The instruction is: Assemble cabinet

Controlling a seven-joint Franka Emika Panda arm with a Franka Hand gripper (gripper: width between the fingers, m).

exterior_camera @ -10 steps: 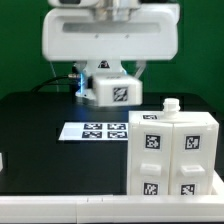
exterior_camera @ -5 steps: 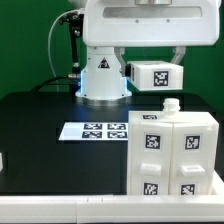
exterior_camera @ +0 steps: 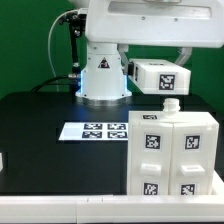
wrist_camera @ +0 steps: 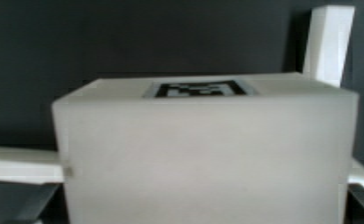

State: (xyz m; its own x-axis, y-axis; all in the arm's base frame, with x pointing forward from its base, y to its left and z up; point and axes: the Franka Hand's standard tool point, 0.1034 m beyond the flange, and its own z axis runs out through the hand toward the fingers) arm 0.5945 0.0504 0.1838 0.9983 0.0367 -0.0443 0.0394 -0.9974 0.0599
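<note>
The cabinet stands on the black worktop at the exterior view's lower right, just beside the marker board. At upper right the claw, mostly hidden, seems clamped on a tagged white block in the air.

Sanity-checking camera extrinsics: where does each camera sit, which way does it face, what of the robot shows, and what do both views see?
Exterior view: off the arm, slightly above the table, facing the robot's base across the cabinet and marker board; shows base and arm carrying a white tagged block.
Wrist view: on the wrist, close on that block against the dark table; dark bits beside it are probably fingers.
Shared: the block, held off the table.
</note>
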